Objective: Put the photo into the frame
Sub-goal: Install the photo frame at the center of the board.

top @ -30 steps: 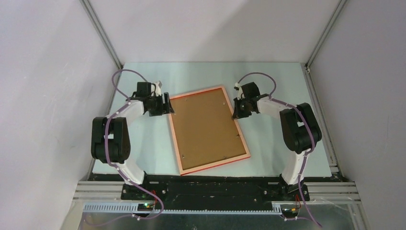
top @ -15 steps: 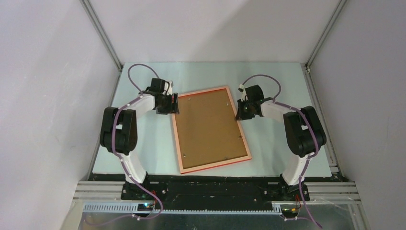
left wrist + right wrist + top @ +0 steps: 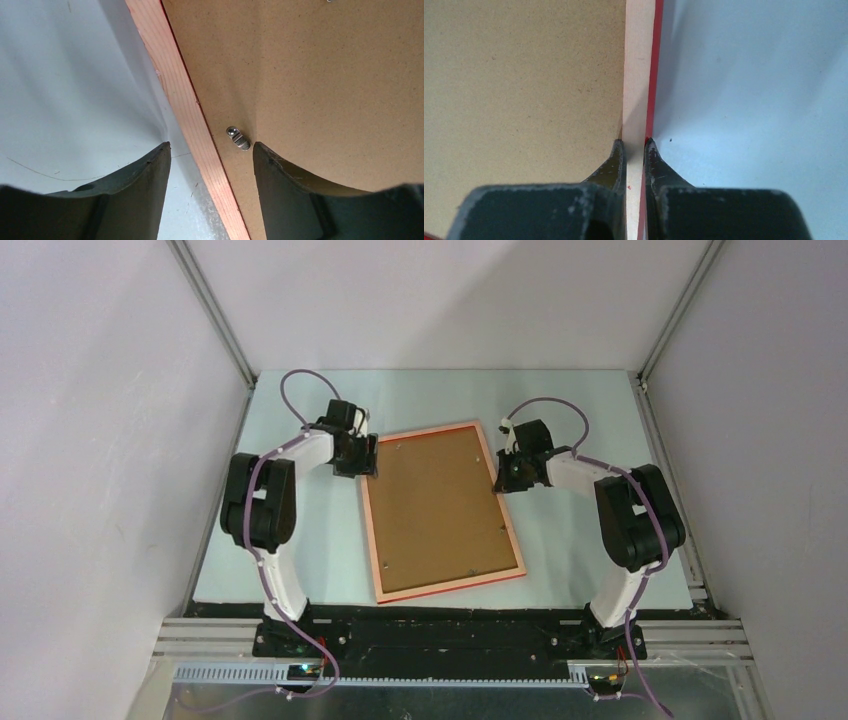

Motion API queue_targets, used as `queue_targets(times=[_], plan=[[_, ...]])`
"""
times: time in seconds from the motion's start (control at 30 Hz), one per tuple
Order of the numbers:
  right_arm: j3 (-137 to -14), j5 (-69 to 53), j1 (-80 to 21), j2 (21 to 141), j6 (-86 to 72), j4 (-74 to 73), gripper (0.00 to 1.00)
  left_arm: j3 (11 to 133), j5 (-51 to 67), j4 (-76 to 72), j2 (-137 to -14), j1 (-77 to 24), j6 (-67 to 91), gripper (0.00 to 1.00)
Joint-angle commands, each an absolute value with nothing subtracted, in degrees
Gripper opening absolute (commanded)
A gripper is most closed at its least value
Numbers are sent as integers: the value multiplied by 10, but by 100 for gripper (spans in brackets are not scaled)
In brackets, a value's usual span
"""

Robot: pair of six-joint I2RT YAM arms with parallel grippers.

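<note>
Frame [image 3: 369, 522] lies back-up on your tabletop [image 3: 305, 540], brown board [image 3: 435, 505] filling it | your left pincer [image 3: 210, 150] stands apart, straddling the left rail beside a metal clip [image 3: 238, 138] | your right pincer [image 3: 635, 145] is clamped on the right rail.

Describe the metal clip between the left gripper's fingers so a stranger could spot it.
On the table, the frame lies face down, brown board up. Go to its left rail's far end, where the open left gripper straddles it. The clip is the small silver tab just inside that rail, the only clip between the fingers.
</note>
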State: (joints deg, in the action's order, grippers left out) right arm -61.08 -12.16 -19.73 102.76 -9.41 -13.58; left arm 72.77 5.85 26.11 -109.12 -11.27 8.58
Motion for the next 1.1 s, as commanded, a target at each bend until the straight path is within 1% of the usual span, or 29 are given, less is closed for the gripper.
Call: queue_targets(times=[0.0, 0.23, 0.47, 0.7, 1.07], plan=[[-617, -129, -201, 989, -89, -102, 0, 754, 48, 263, -1097, -119, 91, 66], [-617, -132, -204, 991, -90, -98, 0, 759, 42, 267, -1100, -120, 91, 67], [-617, -138, -204, 991, -88, -97, 0, 778, 25, 278, -1116, -122, 98, 65], [-617, -140, -203, 991, -88, -97, 0, 778, 24, 286, -1123, -128, 98, 56], [-617, -148, -202, 997, -91, -91, 0, 744, 25, 286, -1092, -129, 75, 41]])
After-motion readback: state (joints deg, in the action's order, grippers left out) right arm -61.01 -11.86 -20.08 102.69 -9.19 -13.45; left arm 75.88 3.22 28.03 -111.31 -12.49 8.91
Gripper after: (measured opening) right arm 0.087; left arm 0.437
